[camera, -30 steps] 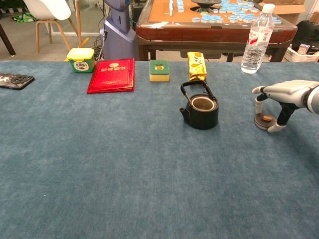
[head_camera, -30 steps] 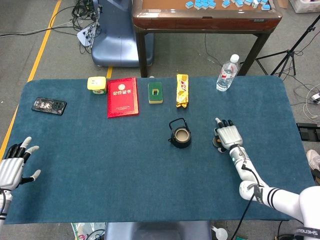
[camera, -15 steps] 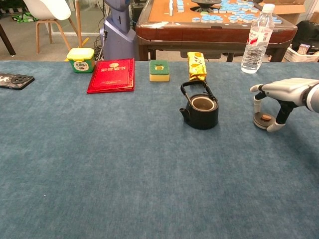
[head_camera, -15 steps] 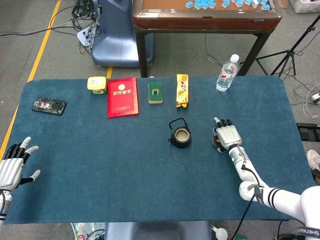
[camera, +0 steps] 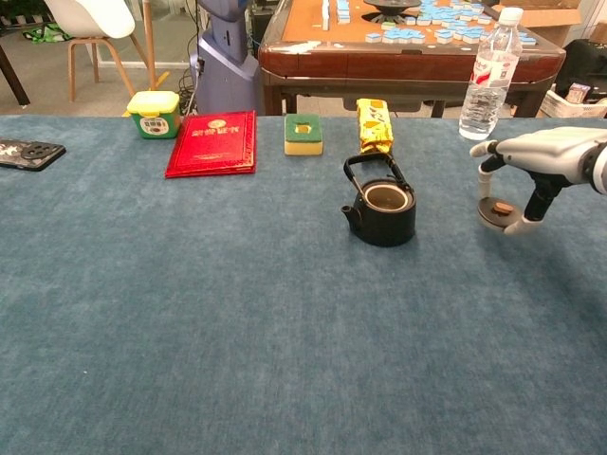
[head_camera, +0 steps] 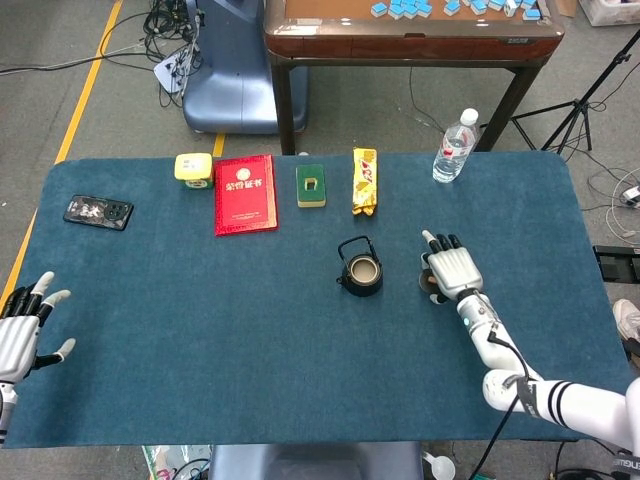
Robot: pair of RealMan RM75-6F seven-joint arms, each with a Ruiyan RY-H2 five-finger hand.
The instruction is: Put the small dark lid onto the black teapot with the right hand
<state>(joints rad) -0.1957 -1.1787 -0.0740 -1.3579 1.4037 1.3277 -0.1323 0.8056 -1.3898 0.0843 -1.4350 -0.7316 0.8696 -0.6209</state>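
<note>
The black teapot (head_camera: 361,272) (camera: 383,210) stands uncovered near the table's middle, its handle upright. To its right my right hand (head_camera: 452,270) (camera: 536,161) arches over the small dark lid (camera: 496,212), gripping it from above between thumb and fingertips and holding it just off the cloth. In the head view the lid (head_camera: 425,282) shows only as a dark edge under the palm. My left hand (head_camera: 22,330) hovers at the table's near left corner, fingers spread, holding nothing; the chest view does not show it.
Along the far edge lie a yellow-lidded box (head_camera: 194,168), a red booklet (head_camera: 245,193), a green box (head_camera: 311,185), a yellow snack packet (head_camera: 364,181) and a water bottle (head_camera: 454,146). A phone (head_camera: 98,212) lies far left. A wooden table (head_camera: 410,30) stands behind.
My right hand has lifted the lid slightly off the cloth and shifted it a little left, toward the teapot. My left hand has barely moved.
</note>
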